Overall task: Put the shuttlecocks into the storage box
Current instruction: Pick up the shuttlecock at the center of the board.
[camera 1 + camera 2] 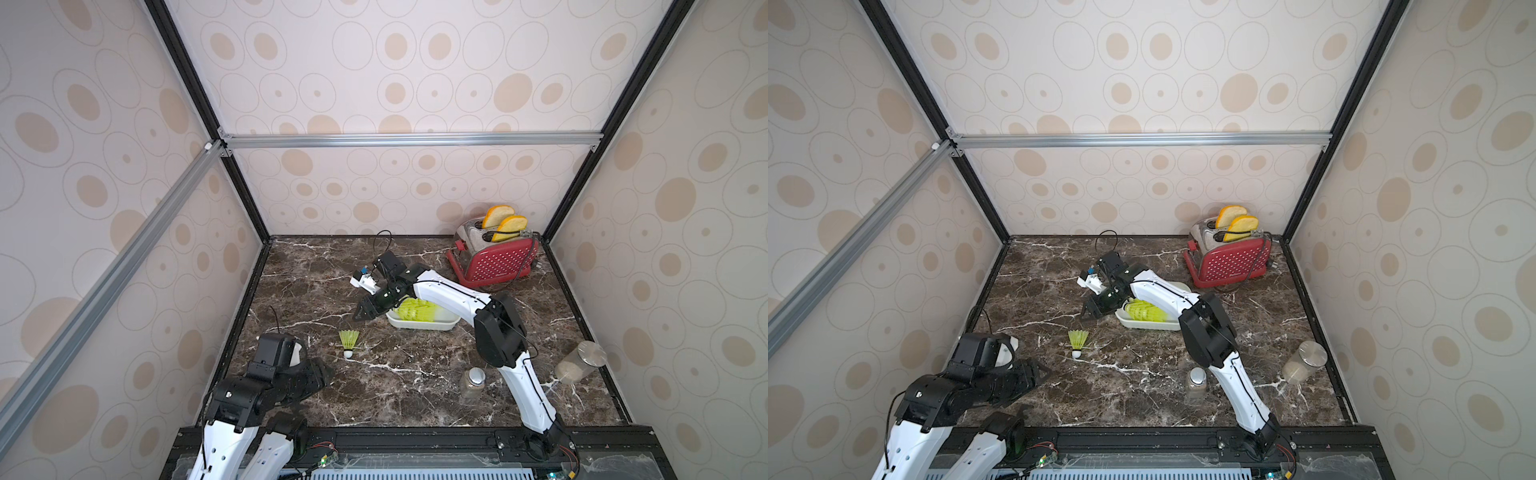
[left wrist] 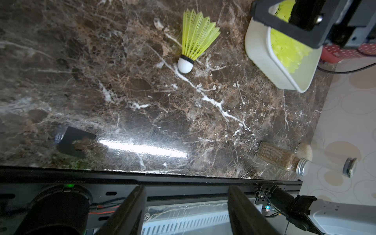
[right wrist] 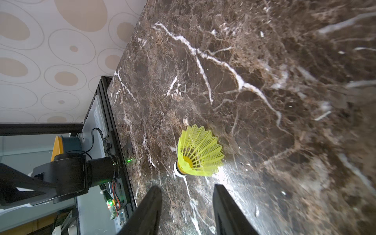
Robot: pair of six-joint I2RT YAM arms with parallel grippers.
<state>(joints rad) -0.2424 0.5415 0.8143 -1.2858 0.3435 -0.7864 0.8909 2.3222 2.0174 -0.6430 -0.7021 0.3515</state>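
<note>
While one shuttlecock (image 1: 348, 343) lay near-left of the storage box (image 1: 419, 325), we logged the right gripper (image 1: 365, 311) released, empty. We judged the next move called for lowering to straddle it.

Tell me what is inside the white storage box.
A pile of neon yellow-green shuttlecocks lies in the storage box. The right arm covers its far side, so the count is unclear.

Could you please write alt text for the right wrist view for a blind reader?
One neon yellow-green plastic shuttlecock lies on its side on the dark brown marble tabletop, just ahead of the open, empty right claw.
</note>
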